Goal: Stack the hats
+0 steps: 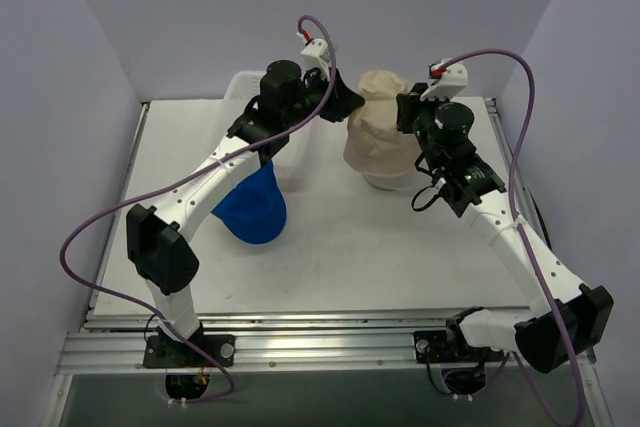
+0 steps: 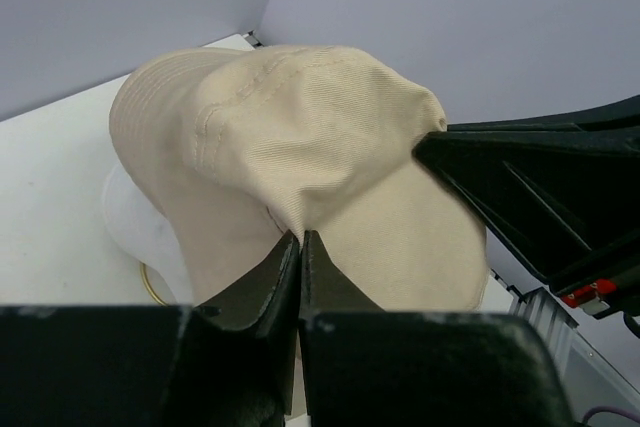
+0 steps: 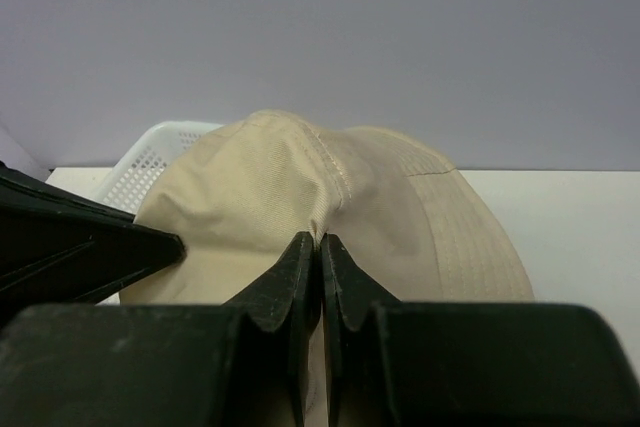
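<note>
The beige floppy hat hangs at the back middle of the table, held from both sides. My left gripper is shut on a pinch of its fabric on the left side; the hat also shows in the left wrist view. My right gripper is shut on its right side, and the hat fills the right wrist view. A white rounded thing and a gold wire show under the hat. The royal blue cap lies on the table under my left arm. The pink cap is out of view.
A white plastic mesh basket stands at the back, behind the hat and left of it. The white table ends at a metal rail along the near edge. Purple cables loop off both arms.
</note>
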You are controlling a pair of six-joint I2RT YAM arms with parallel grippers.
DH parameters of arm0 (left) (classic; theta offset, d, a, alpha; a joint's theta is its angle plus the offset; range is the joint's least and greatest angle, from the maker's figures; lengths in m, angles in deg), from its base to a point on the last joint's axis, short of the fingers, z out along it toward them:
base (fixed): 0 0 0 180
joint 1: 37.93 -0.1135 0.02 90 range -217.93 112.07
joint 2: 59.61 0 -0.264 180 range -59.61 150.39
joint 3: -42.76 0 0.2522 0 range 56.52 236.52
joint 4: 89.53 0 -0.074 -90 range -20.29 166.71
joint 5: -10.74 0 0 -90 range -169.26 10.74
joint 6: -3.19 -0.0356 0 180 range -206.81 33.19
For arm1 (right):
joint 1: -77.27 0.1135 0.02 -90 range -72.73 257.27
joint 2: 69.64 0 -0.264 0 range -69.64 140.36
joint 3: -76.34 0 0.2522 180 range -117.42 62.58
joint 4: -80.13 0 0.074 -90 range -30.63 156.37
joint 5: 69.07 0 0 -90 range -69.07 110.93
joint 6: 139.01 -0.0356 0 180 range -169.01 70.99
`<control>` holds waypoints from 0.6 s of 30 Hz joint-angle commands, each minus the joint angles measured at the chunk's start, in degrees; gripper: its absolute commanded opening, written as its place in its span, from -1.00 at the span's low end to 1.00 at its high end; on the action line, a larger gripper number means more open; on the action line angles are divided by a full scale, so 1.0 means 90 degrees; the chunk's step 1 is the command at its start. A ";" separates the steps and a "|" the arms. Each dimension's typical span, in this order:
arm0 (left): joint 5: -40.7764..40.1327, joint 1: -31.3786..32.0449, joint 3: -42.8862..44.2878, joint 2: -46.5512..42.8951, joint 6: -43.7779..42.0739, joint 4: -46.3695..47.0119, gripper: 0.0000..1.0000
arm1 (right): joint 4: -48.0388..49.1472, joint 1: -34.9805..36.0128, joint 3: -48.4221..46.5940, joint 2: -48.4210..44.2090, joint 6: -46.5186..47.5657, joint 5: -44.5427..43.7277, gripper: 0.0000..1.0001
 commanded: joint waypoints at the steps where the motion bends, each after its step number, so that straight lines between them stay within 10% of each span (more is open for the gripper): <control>1: -0.0552 -0.0085 0.0506 -0.0072 -0.0345 0.0117 -0.83 | 0.0499 -0.0241 -0.0490 0.0103 0.0052 -0.0031 -1.00; 18: -0.0475 -0.0075 0.1512 0.1275 -0.0287 -0.0070 -0.79 | 0.0645 -0.0797 -0.0218 0.0533 0.0208 -0.0119 -1.00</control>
